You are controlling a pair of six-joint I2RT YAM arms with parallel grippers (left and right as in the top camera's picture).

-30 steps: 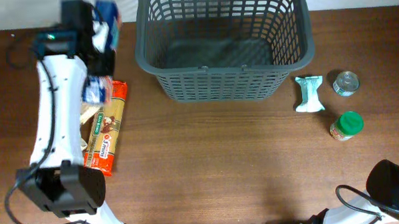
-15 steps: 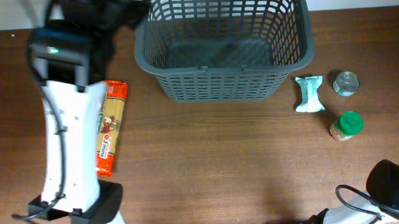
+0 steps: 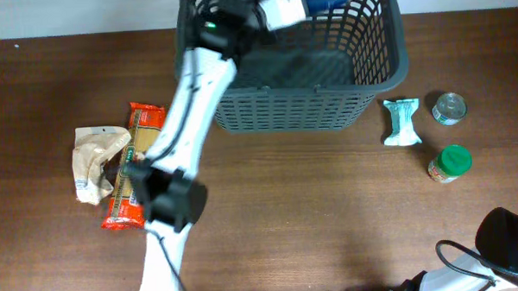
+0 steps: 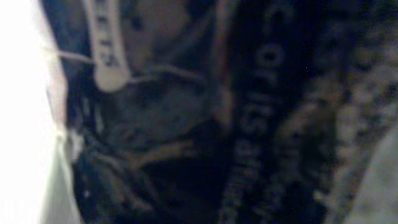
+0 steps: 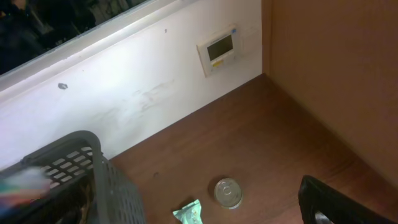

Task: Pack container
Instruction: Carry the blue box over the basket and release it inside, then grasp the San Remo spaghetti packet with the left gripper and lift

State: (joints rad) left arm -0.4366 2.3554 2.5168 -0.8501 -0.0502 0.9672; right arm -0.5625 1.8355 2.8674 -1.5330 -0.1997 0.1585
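Observation:
The container, a dark grey slotted basket [image 3: 292, 110], stands at the back middle of the table; its corner also shows in the right wrist view [image 5: 106, 180]. My left gripper [image 3: 267, 9] reaches over the basket's rim and is shut on a blue-and-white packet [image 3: 319, 0], held above the basket's inside. The left wrist view is dark and blurred, but printed lettering and a pale label can be made out. Of my right gripper only one dark finger [image 5: 323, 202] shows, low at the table's right front; it is open.
An orange pasta packet [image 3: 130, 167] and a tan crumpled bag [image 3: 91, 160] lie at the left. Right of the basket lie a teal packet [image 3: 402, 121], a tin can [image 3: 449, 108] and a green-lidded jar [image 3: 450, 163]. A white wall runs behind the table.
My left arm has swung from the table's far left to over the basket, carrying the blue-and-white packet. The tan bag beside the pasta is now uncovered. The right arm has not moved.

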